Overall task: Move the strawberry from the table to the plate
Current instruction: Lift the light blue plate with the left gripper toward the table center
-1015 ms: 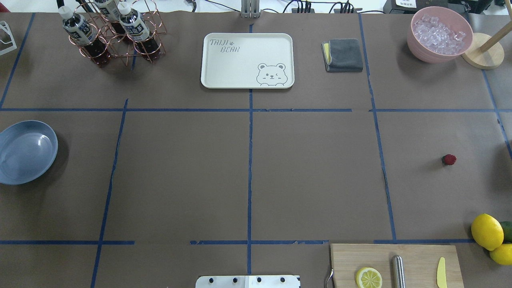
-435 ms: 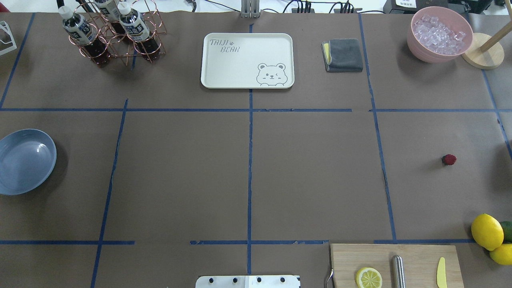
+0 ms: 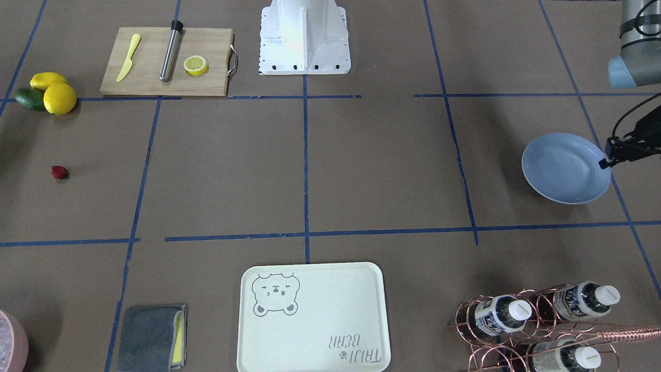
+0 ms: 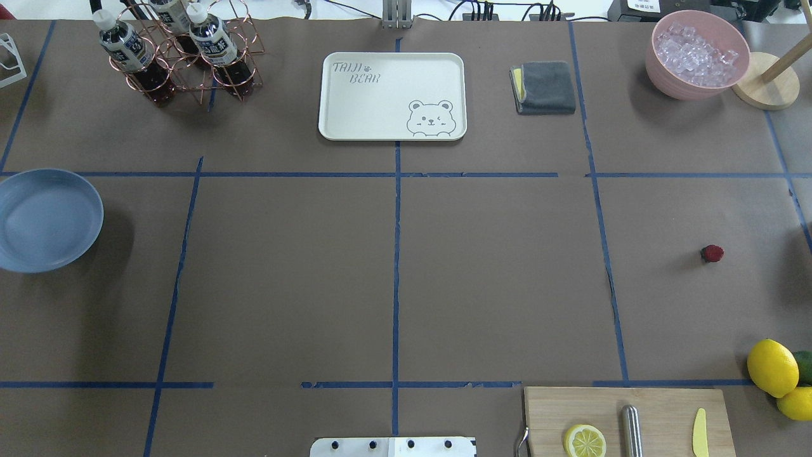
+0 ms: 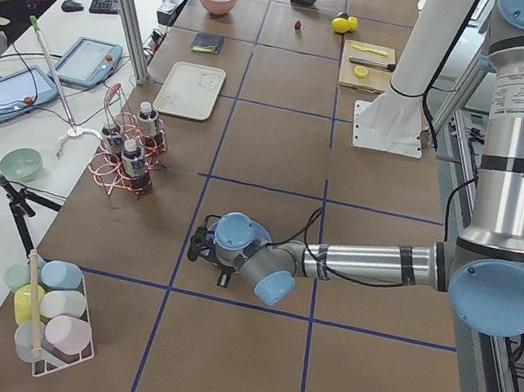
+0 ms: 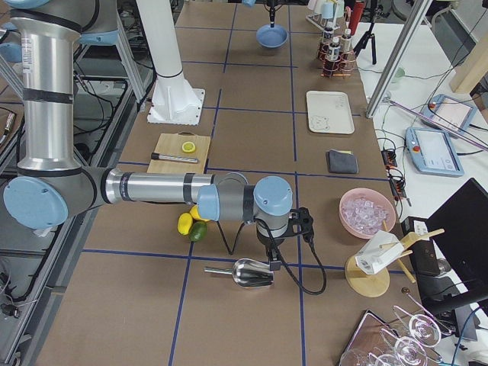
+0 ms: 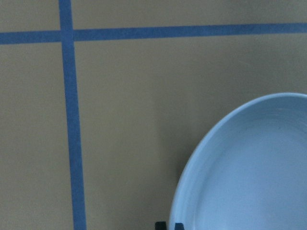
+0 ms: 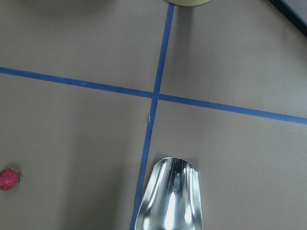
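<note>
You still have the whole transfer ahead. The tiny dark red strawberry (image 4: 712,253) lies on the brown paper-covered table (image 4: 495,279) near its right edge. The left gripper (image 3: 605,162) pinches the rim of the round pale blue plate (image 4: 47,219) at the left edge. The right gripper (image 6: 271,248) is open.

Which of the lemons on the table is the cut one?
The lemon half on the cutting board, cut face up, beside the metal rod. The two whole lemons lie off the board, beside the avocado.
</note>
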Motion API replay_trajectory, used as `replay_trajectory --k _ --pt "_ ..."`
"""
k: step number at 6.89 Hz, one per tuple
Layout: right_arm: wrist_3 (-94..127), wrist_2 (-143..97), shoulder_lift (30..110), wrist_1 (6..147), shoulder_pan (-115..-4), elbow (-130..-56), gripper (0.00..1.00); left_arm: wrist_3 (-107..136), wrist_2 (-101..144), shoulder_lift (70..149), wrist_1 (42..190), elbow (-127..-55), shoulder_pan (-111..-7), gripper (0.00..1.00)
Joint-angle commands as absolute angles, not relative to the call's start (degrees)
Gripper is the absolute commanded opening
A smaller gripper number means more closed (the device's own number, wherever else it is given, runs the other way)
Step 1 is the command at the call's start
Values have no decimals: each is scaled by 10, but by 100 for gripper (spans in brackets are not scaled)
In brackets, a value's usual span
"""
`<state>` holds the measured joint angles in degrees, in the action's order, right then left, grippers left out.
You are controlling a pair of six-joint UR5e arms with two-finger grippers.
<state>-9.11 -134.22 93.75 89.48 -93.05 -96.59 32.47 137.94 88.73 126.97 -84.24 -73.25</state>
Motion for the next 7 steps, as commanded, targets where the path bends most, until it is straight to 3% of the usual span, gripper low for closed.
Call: replay_trajectory --k 1,3,7 --pt "-92 -1334 935 896 -928 -986 100 344 1390 971 1040 -955 -756 0" --pt "-89 -1338 925 897 -913 -996 100 547 1390 1026 1041 -1006 -707 0" --pt "-20 -1348 924 893 -907 -992 100 971 1239 1131 1166 -1017 -415 0"
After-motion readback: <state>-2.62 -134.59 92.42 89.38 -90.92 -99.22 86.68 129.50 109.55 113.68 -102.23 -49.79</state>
